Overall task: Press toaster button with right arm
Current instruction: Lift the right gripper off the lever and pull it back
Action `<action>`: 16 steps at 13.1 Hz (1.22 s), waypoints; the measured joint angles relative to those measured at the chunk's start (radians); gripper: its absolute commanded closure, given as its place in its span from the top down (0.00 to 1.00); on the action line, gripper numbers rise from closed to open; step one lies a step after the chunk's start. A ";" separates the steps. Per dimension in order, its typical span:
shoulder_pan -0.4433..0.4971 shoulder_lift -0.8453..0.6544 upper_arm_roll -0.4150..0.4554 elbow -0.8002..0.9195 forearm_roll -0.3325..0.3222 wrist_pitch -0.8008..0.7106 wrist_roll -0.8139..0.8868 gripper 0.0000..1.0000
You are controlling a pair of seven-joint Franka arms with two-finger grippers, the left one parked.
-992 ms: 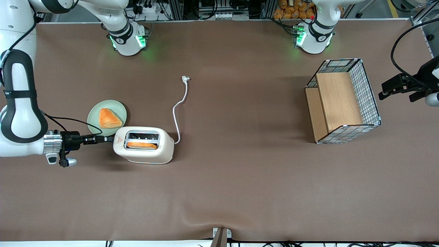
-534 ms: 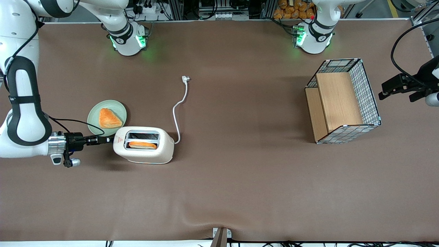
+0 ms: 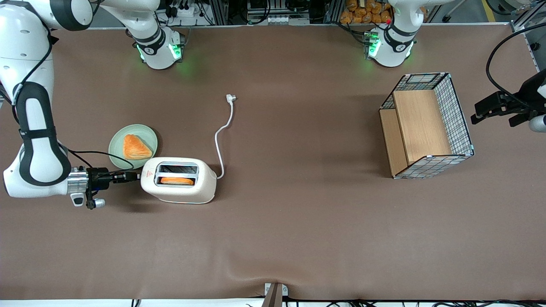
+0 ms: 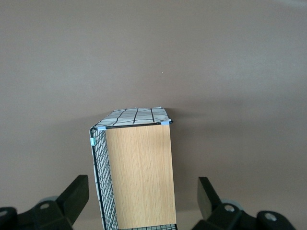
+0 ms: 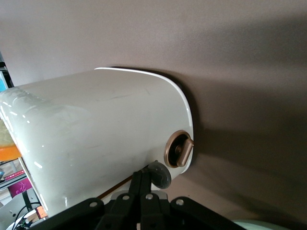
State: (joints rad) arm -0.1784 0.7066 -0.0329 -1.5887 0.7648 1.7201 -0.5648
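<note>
We see the gripper, fingers pressed together, at the toaster's narrow end, tips against the button. Just beside them, farther from the front camera, the plate with its pastry crowds that side. The cord trails off the toaster's other end. Nearer the camera, the table lies open; the wire basket stands well apart, toward the parked arm's end.
</note>
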 measured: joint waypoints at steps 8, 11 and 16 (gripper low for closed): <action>-0.018 0.013 0.001 -0.001 0.030 -0.008 -0.045 0.00; -0.018 0.013 0.004 0.009 0.031 -0.023 -0.048 0.00; -0.021 -0.001 -0.034 0.103 -0.037 -0.115 -0.009 0.55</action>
State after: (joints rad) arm -0.1992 0.7061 -0.0665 -1.4856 0.7279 1.6047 -0.5735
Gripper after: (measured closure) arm 0.987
